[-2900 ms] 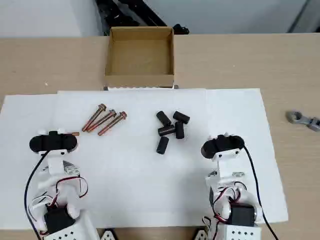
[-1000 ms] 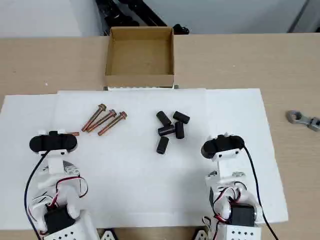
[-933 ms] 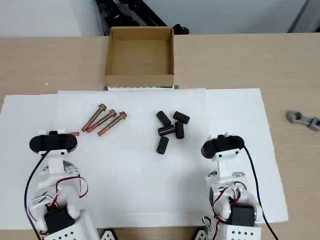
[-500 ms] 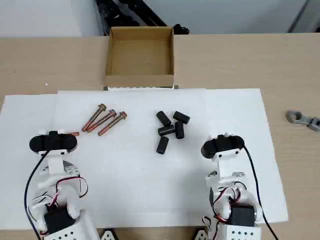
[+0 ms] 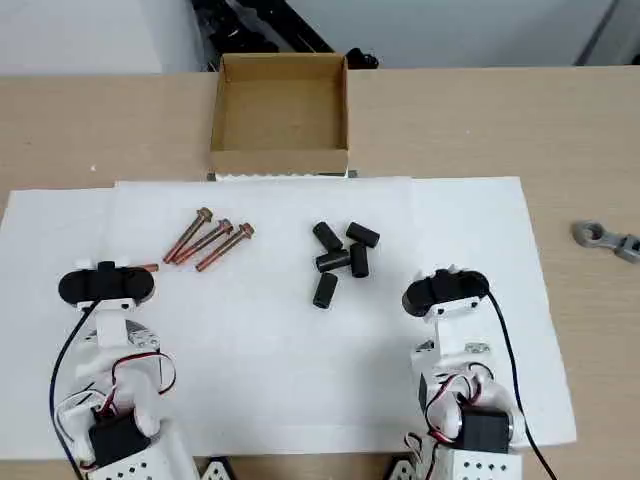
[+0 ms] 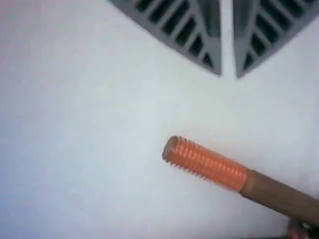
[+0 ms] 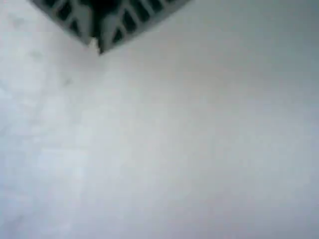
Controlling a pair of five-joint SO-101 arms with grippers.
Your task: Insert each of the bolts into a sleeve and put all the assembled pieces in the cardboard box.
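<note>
white paper (image 5: 270, 400) covers wooden table (image 5: 500, 120) near cardboard box (image 5: 280, 158).

Robotics lab bench: wooden table (image 5: 560, 120), white paper sheet (image 5: 260, 340), stray wrench (image 5: 605, 238), wired left arm (image 5: 110, 420), right arm (image 5: 465, 420).

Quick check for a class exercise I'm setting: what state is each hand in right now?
Left hand: barely open, holding nothing; a bolt lies close by, untouched.
Right hand: closed, holding nothing.
</note>
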